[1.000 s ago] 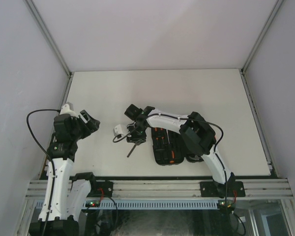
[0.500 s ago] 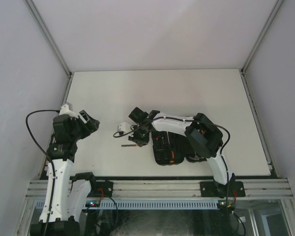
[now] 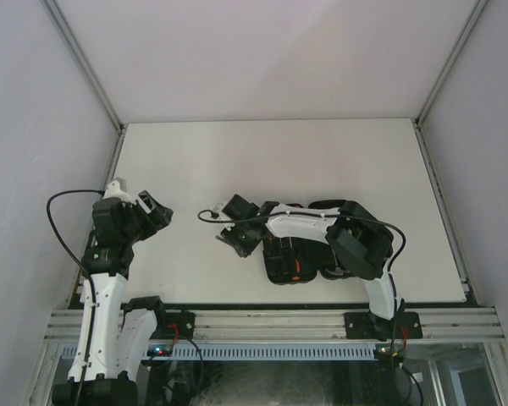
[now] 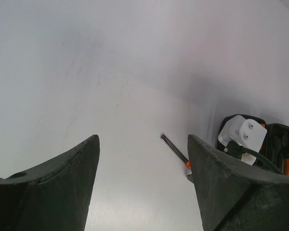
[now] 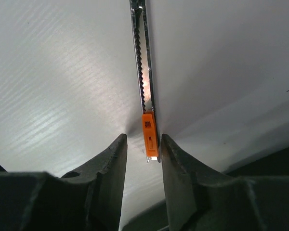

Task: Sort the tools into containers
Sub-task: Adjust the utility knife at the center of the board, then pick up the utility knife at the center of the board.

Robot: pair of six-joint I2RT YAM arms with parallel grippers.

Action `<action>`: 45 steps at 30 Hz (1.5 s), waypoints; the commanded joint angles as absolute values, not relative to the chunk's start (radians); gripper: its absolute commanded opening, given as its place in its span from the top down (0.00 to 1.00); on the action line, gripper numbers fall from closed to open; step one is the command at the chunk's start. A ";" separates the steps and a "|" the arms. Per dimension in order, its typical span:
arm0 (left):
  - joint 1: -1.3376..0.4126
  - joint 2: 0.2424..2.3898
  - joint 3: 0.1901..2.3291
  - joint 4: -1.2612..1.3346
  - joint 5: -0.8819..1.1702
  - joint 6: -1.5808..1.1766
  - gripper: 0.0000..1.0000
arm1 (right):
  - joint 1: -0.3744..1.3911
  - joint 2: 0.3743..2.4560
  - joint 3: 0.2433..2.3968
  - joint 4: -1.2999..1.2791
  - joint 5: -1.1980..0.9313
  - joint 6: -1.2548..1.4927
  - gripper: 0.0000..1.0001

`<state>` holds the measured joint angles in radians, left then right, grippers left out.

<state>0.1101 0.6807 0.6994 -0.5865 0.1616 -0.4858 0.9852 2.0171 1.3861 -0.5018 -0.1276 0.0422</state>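
The white surface is carrying a black case, which is lying close to the near edge, a little right of the middle. The case is lying open, with orange handles showing inside it. Just off the case's left side, a thin metal tool with a toothed edge and an orange end is lying flat.

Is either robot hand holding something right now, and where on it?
The left hand holds nothing. The right hand straddles the orange end of a thin toothed tool, with a gap on one side, so a grip cannot be told.
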 commanded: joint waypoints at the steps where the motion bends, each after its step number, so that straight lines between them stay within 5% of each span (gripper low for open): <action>1: 0.119 0.683 0.690 -0.554 0.180 -0.482 0.23 | 1.021 2.047 1.331 -0.518 -0.028 0.227 0.61; 8: 0.119 0.685 0.689 -0.554 0.180 -0.482 0.22 | 1.019 2.050 1.336 -0.538 -0.012 0.203 0.56; 19: 0.121 0.687 0.685 -0.548 0.185 -0.488 0.22 | 1.026 2.093 1.382 -0.615 0.048 0.142 0.85; 27: 0.120 0.713 0.681 -0.539 0.222 -0.490 0.22 | 1.030 2.042 1.370 -0.584 0.050 0.150 0.95; 45: 0.121 0.704 0.681 -0.543 0.221 -0.475 0.14 | 1.046 1.741 1.237 -0.452 0.064 0.313 1.00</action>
<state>0.1112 0.7132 0.6994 -0.5785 0.2131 -0.4854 1.0370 1.8576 1.2644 -0.5114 0.0452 0.2314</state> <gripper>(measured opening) 0.856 0.083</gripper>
